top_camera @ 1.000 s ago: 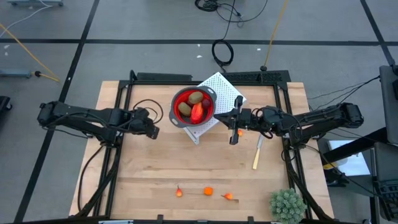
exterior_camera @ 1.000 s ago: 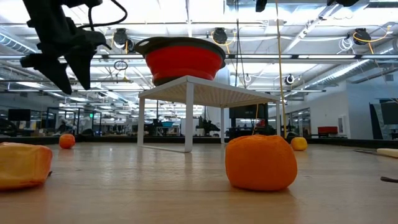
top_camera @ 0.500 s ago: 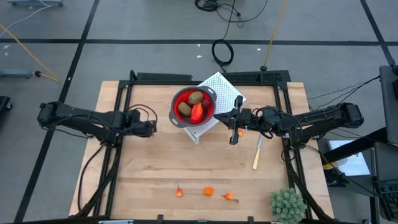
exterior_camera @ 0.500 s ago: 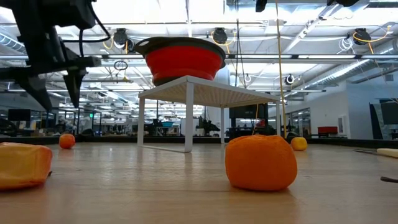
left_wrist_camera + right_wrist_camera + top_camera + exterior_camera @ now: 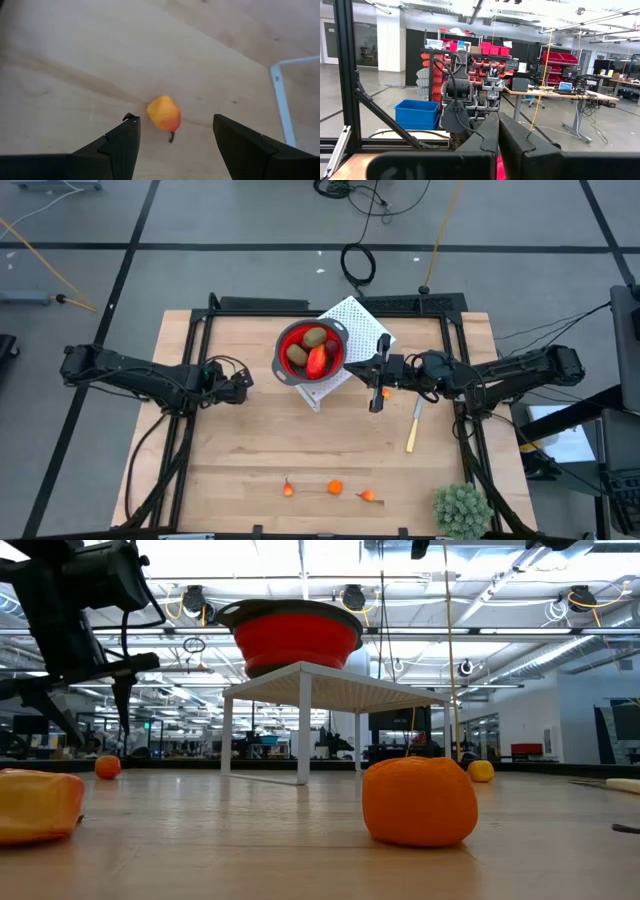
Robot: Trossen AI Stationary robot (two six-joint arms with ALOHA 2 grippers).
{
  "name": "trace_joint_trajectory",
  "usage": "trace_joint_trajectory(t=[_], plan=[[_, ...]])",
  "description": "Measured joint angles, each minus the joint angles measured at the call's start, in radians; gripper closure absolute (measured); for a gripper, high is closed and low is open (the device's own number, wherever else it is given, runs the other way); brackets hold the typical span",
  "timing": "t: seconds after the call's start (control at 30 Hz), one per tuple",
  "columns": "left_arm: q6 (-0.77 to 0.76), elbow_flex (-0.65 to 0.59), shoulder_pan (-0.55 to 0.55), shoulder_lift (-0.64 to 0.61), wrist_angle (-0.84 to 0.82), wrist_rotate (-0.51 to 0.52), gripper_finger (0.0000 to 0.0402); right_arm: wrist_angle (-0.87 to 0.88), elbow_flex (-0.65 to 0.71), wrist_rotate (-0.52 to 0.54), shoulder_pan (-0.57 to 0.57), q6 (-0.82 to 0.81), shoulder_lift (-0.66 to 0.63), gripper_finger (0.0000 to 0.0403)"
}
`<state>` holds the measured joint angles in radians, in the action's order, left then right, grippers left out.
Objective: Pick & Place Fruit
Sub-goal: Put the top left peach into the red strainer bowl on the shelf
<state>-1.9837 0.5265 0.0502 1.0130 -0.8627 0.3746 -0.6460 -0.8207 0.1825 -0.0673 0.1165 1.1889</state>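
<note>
We see the left gripper point(image 5: 172, 137) spread wide, the small orange toy fruit point(image 5: 164, 113) on bare wood lower centre of its wrist frame, between the fingers, stem toward us; the left arm is nearer.

Bare wood lies all around the small orange fruit point(image 5: 164, 114) between the wide-apart pincer fingers point(image 5: 122, 145). The white rack point(image 5: 345, 345) stands off to one side.

A wooden surface point(image 5: 250, 445) carries a white wire rack point(image 5: 352, 325), several small orange fruit point(image 5: 334, 487), a pale yellow stick point(image 5: 413, 426) and a spiky green plant ball point(image 5: 462, 509).
</note>
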Motion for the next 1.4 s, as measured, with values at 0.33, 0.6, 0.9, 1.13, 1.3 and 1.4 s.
trace_joint_trajectory(t=[0.33, 0.6, 0.9, 1.13, 1.3, 1.4], plan=[[-0.043, -0.028, 0.0, 0.0, 0.041, -0.016, 0.0156, 0.0, 0.0, 0.0, 0.0, 0.0, 0.0, 0.0403], [-0.037, -0.032, -0.022, 0.054, 0.078, -0.034, 0.0156, 0.0, 0.0, 0.0, 0.0, 0.0, 0.0, 0.0403], [-0.027, -0.032, -0.07, 0.143, 0.133, -0.082, 0.0156, 0.0, 0.0, 0.0, 0.0, 0.0, 0.0, 0.0403], [-0.028, -0.032, -0.103, 0.185, 0.133, -0.116, 0.0156, 0.0, 0.0, -0.001, 0.0, 0.0, 0.0, 0.0403], [-0.012, -0.032, -0.131, 0.21, 0.135, -0.115, 0.0156, 0.001, 0.0, -0.001, 0.0, 0.0, 0.0, 0.0403], [0.003, -0.032, -0.142, 0.212, 0.136, -0.12, 0.0156, 0.001, 0.0, -0.001, 0.0, 0.0, 0.0, 0.0403]])
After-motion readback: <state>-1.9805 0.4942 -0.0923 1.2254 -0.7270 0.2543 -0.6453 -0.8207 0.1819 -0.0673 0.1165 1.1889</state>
